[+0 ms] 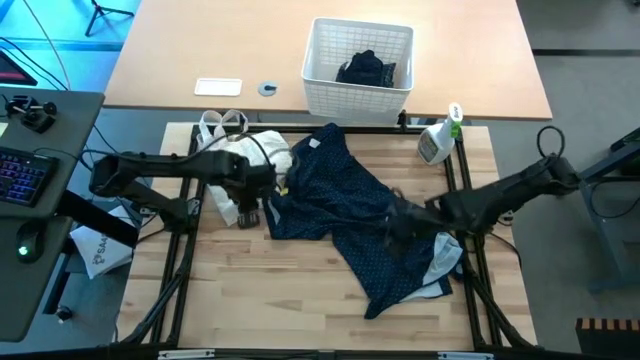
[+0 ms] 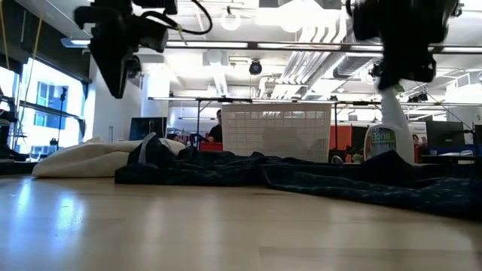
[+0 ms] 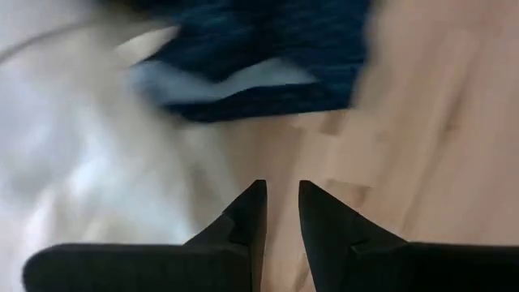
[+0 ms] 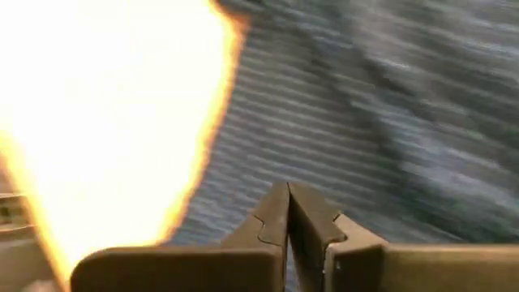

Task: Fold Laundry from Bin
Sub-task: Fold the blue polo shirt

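The work surface is a light wood counter framed by dark rails. Behind it stands a second, tan counter carrying the bin, a white lattice basket holding a dark garment. A navy dotted shirt lies spread across the middle of the wood counter, reaching toward its right side. A cream-white cloth bag lies at its left edge, touching it. A spray bottle stands at the back right of the wood counter.

The left end effector hangs above bare wood beside the bag, its fingers slightly parted and gripping nothing. The right end effector is above the shirt, its fingers closed together with nothing held.

In the low view the room shows ceiling lights, pipework and windows at the left.
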